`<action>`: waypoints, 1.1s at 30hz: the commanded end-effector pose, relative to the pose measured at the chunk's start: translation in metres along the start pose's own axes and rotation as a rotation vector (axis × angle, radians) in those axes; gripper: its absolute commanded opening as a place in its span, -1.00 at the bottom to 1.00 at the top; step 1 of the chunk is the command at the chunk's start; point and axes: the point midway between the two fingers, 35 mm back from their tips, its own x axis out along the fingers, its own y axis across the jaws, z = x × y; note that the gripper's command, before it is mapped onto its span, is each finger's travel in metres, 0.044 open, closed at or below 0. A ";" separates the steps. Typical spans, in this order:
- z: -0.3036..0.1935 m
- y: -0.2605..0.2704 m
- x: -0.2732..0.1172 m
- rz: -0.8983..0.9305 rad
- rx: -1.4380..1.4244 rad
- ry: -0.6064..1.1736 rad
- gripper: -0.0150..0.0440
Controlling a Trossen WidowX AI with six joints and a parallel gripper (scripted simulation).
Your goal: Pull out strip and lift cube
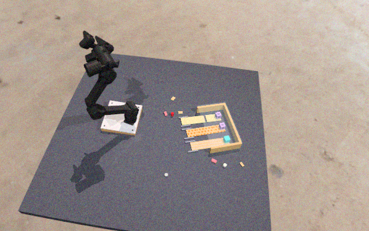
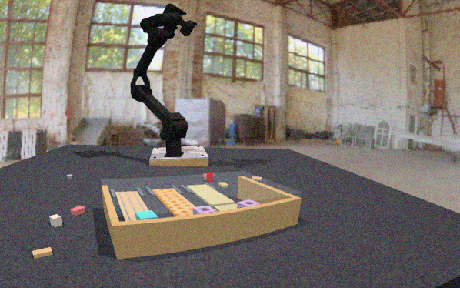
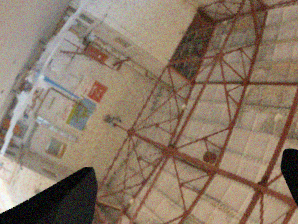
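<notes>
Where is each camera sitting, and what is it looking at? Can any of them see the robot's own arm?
Top: high above, looking down on the dark mat, the whole arm and the wooden tray.
Exterior: low near the mat, facing the tray's wall, with the arm behind and windows beyond.
Wrist: on the raised arm, pointing up at the roof trusses; only two dark fingers show, spread wide.
Top and exterior share the arm, tray, teal cube and orange dotted strip.
</notes>
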 end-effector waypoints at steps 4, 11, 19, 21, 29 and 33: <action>-0.030 0.016 0.001 -0.022 0.145 0.104 0.86; -0.113 0.075 -0.019 -0.095 0.521 0.437 0.86; -0.185 0.164 -0.080 -0.203 0.883 0.880 0.86; -0.196 0.187 -0.100 -0.234 0.961 0.996 0.86; -0.208 0.277 -0.190 -0.376 1.218 1.472 0.86; -0.195 0.319 -0.242 -0.451 1.289 1.738 0.86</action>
